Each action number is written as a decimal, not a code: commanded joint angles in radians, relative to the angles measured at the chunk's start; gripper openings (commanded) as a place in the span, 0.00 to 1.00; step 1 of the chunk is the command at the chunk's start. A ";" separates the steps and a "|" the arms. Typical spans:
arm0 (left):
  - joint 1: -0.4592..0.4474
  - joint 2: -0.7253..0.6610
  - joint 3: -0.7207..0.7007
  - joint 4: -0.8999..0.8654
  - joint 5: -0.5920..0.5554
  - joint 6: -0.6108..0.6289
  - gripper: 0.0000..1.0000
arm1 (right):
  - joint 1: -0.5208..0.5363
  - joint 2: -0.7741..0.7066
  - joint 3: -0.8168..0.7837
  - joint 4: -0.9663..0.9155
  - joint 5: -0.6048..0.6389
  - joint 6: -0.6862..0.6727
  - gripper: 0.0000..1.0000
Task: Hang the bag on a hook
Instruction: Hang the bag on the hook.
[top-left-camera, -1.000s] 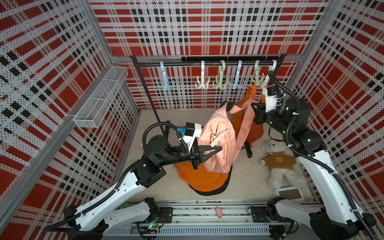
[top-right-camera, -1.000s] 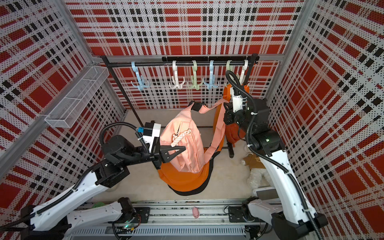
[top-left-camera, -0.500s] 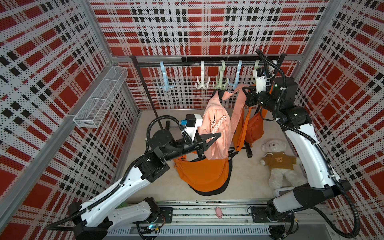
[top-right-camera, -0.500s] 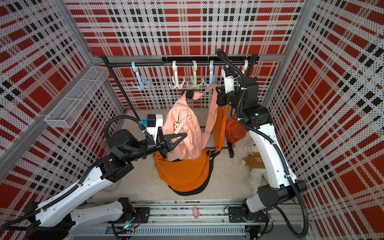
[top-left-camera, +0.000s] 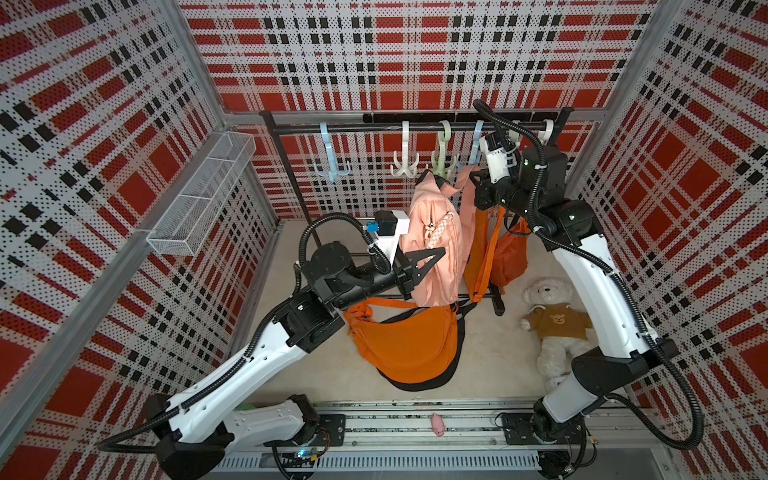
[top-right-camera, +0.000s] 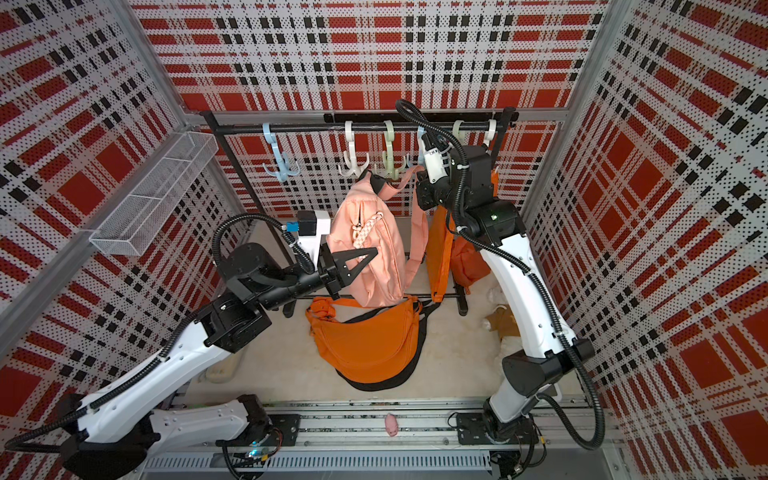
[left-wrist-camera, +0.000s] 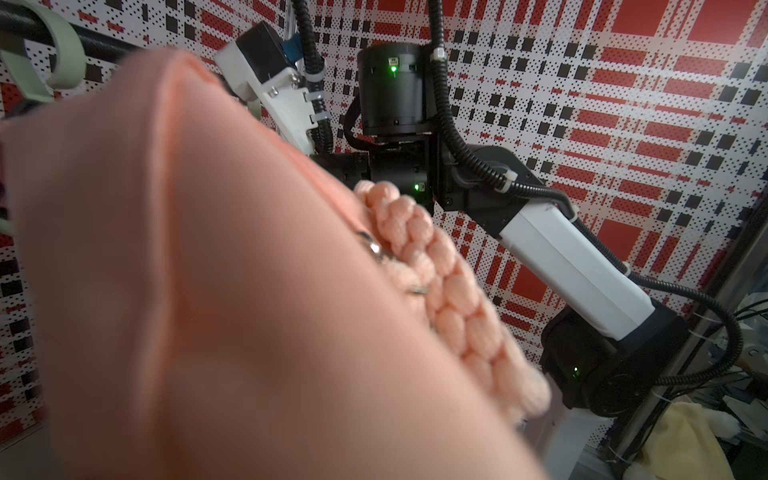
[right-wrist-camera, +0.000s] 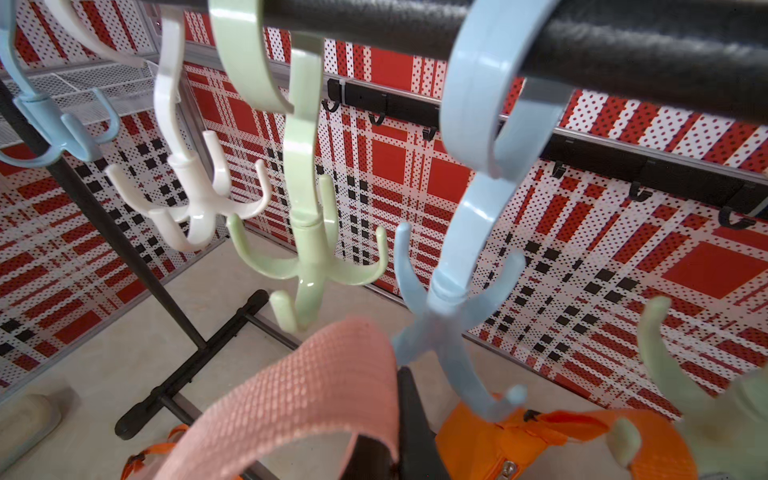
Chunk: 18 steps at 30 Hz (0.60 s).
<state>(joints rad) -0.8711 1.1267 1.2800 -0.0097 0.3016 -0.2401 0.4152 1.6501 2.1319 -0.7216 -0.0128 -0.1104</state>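
Right gripper (top-left-camera: 474, 185) pinches the strap (right-wrist-camera: 316, 386) of the pink bag (top-left-camera: 444, 276) just under the blue hook (right-wrist-camera: 449, 324); left gripper (top-left-camera: 436, 254), jaws together, nips that bag's 9 o'clock side.

Beige floor (top-left-camera: 498, 365): orange bag (top-left-camera: 409, 345) sprawls flat just beneath the left gripper (top-left-camera: 436, 255), teddy bear (top-left-camera: 555, 328) slumps well to its right, rack foot (top-left-camera: 498, 305) between.

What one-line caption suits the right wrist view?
Pink strap held close to a blue hook on the black rail, green hook alongside.
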 joint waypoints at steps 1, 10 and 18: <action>-0.027 0.011 0.032 -0.018 -0.044 0.009 0.00 | -0.001 0.025 0.054 -0.014 0.071 -0.052 0.00; -0.040 0.026 0.041 -0.042 -0.088 -0.003 0.00 | 0.026 0.091 0.145 -0.067 0.164 -0.130 0.00; -0.045 0.083 0.079 -0.044 -0.082 -0.081 0.00 | 0.078 0.186 0.305 -0.155 0.327 -0.247 0.00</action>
<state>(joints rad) -0.9100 1.1919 1.3235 -0.0639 0.2245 -0.2760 0.4767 1.8164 2.3913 -0.8516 0.2203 -0.2798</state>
